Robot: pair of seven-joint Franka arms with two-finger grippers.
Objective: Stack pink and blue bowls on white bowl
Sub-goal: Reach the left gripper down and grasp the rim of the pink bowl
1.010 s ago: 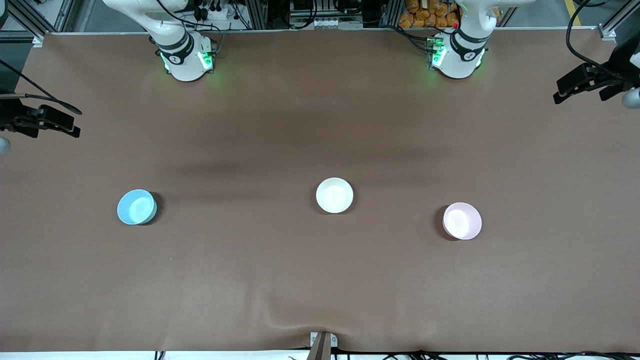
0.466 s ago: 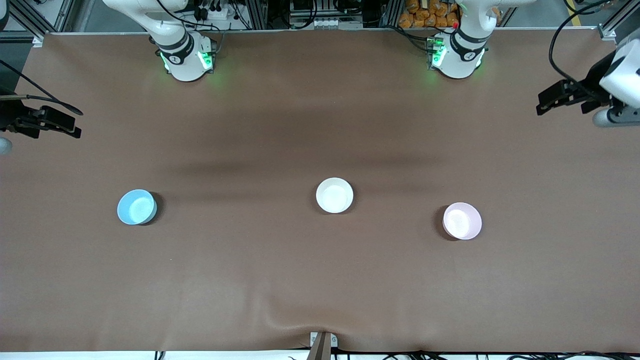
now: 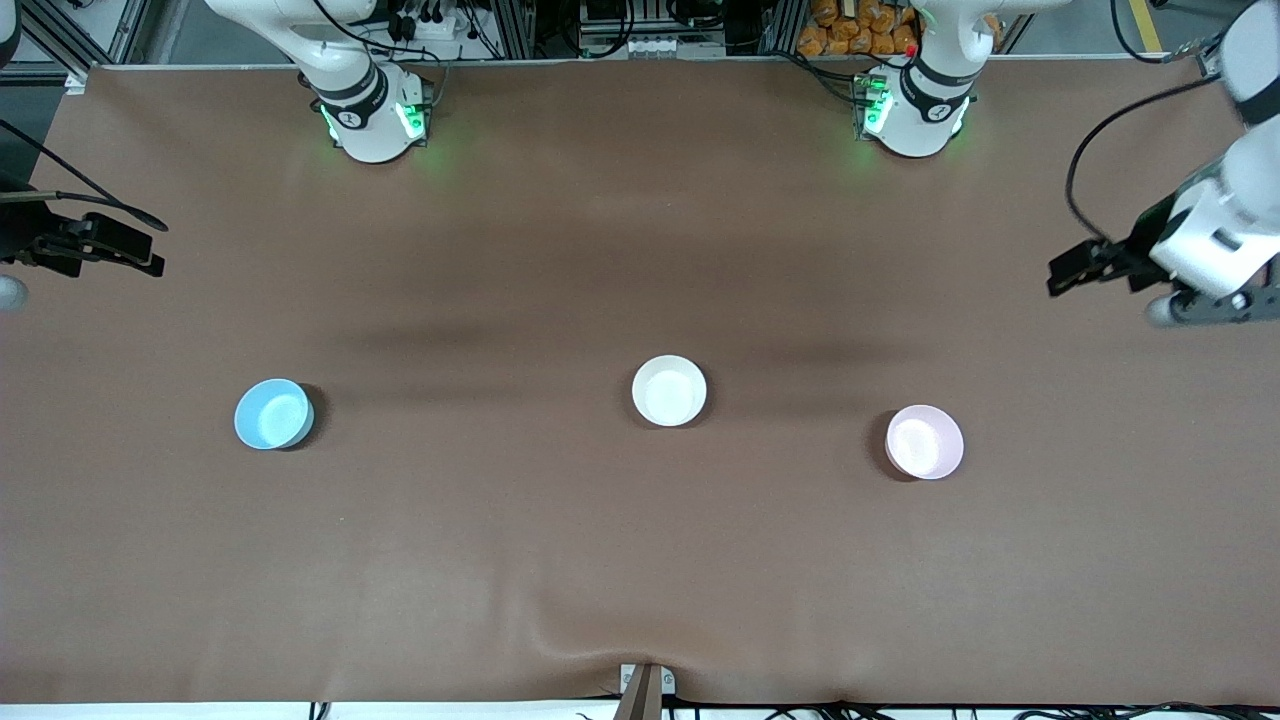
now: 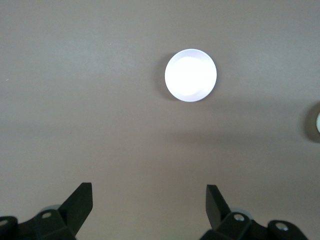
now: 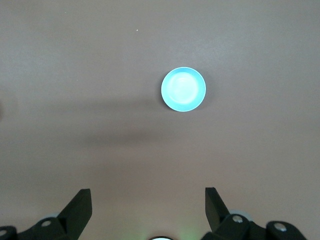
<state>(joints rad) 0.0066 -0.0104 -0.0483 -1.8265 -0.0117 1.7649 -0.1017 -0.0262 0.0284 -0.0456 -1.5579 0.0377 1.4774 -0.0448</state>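
Front view shows the table [image 3: 640, 560], covered edge to edge in brown sheeting, as the largest item; a ripple in the sheet sits at the middle of the edge nearest the front camera. Both arm bases stand along the farthest edge.

Left gripper [image 3: 1072, 272] hangs over the table edge at the left arm's end, well apart from every bowl. Its fingers [image 4: 80, 200] stand wide apart and hold nothing. Right gripper [image 3: 140, 250] hangs over the edge at the right arm's end, fingers [image 5: 80, 202] likewise spread and empty.

Three bowls sit upright on the sheet, well apart from each other, none stacked:
- white bowl [image 3: 669, 390]: near the table's centre, between the other two.
- pink bowl [image 3: 924, 441]: toward the left arm's end, slightly nearer the front camera than the white bowl. Left wrist view shows it as a glare-washed disc [image 4: 190, 75].
- blue bowl [image 3: 273, 413]: toward the right arm's end [image 5: 183, 89].

All three bowls are empty. Nothing lies between either gripper and its nearest bowl.
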